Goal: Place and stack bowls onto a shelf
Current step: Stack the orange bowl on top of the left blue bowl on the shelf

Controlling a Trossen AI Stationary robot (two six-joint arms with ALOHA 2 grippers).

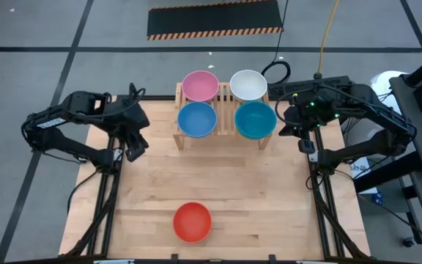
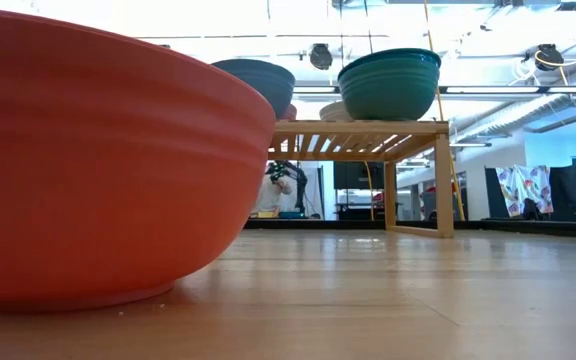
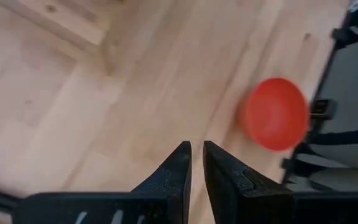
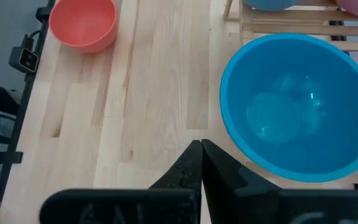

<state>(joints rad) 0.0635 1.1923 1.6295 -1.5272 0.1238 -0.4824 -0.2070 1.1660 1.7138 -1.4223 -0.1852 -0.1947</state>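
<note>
Now the red bowl (image 1: pixel 192 222) sits alone at the lower centre of the surface (image 1: pixel 269 198), below and right of the left end effector (image 1: pixel 133 150), whose fingers stand slightly parted and empty. The right end effector (image 1: pixel 308 146), shut and empty, lies slightly farther off, beside the shelf (image 1: pixel 226 110).

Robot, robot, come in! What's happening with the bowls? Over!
Left gripper empty, slightly apart; right gripper shut, empty. Four bowls on shelf. Red bowl waits on table. Nothing blocking.
</note>
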